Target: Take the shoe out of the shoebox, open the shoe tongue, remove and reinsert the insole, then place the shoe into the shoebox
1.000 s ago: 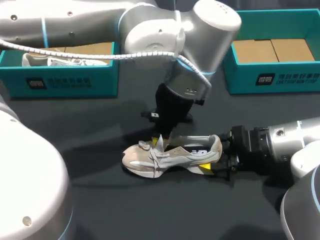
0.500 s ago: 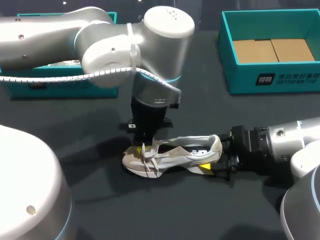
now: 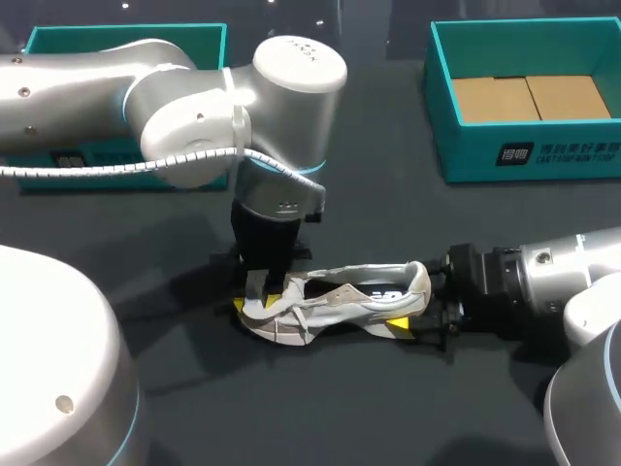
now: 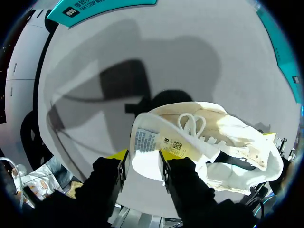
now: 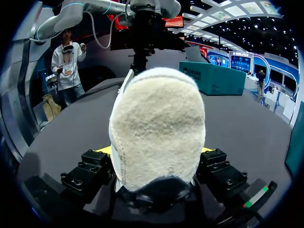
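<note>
A beige and white shoe [image 3: 335,299] stands upright on the dark table, toe to the left. My right gripper [image 3: 415,316] is shut on its heel; in the right wrist view the fuzzy heel [image 5: 156,123] fills the space between the fingers of the right gripper [image 5: 154,153]. My left gripper [image 3: 258,294] hangs over the toe end. In the left wrist view the white shoe tongue [image 4: 148,142], label side up, is folded out toward the toe and lies between the parted yellow-tipped fingers of the left gripper [image 4: 142,160]. The laces [image 4: 192,124] sit just beyond.
A teal shoebox [image 3: 514,155] with a cardboard floor stands at the back right. Another teal box [image 3: 63,160] at the back left is mostly hidden by my left arm. My right arm lies low along the table's right side.
My left gripper has moved left from the shoe's middle to its toe end, drawing the tongue out with it, and its fingers have parted. The right arm and the heel have stayed put.
</note>
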`<move>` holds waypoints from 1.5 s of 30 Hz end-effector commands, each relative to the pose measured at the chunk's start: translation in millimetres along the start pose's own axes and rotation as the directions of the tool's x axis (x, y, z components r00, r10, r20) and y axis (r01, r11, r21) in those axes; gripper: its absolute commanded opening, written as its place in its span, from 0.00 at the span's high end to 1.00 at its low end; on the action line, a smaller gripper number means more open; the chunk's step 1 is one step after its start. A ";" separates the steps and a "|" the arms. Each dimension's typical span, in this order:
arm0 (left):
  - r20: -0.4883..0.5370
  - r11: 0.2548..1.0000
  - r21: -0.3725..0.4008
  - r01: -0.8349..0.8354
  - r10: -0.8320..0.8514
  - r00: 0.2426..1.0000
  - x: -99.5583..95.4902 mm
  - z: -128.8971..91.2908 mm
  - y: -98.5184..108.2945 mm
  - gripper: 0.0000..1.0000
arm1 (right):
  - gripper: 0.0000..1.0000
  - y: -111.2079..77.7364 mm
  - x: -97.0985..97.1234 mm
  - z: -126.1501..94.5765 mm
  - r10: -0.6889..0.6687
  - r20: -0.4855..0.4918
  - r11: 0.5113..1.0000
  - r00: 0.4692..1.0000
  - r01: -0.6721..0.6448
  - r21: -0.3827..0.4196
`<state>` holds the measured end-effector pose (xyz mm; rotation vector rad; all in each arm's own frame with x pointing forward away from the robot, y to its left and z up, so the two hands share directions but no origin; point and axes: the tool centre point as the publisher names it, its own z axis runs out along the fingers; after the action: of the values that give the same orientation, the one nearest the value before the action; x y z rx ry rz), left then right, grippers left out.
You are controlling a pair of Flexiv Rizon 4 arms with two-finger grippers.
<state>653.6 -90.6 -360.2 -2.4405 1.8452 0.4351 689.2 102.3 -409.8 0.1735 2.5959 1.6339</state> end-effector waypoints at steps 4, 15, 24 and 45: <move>-0.011 0.997 0.021 0.079 -0.079 0.997 -15.8 -7.4 5.6 0.27 | 1.00 -2.8 -0.9 1.9 0.001 -0.001 1.000 1.000 -0.001 0.005; -0.108 0.994 0.100 -0.046 0.057 0.992 -14.3 -60.4 22.9 0.33 | 1.00 -2.8 -0.9 1.9 0.001 -0.001 1.000 1.000 -0.001 0.005; -0.163 0.922 0.248 -0.297 0.342 0.925 10.2 -114.3 29.1 0.33 | 1.00 -2.8 -0.9 1.9 0.001 -0.001 1.000 1.000 -0.001 0.005; -0.030 0.330 0.434 -0.839 0.935 0.352 42.9 -177.0 19.6 1.00 | 1.00 -2.8 -0.9 1.9 0.001 -0.001 1.000 1.000 -0.001 0.005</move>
<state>678.2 -177.5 -196.6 -1.3759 2.8039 -0.2143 689.2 102.1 -409.9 0.1737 2.5961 1.6339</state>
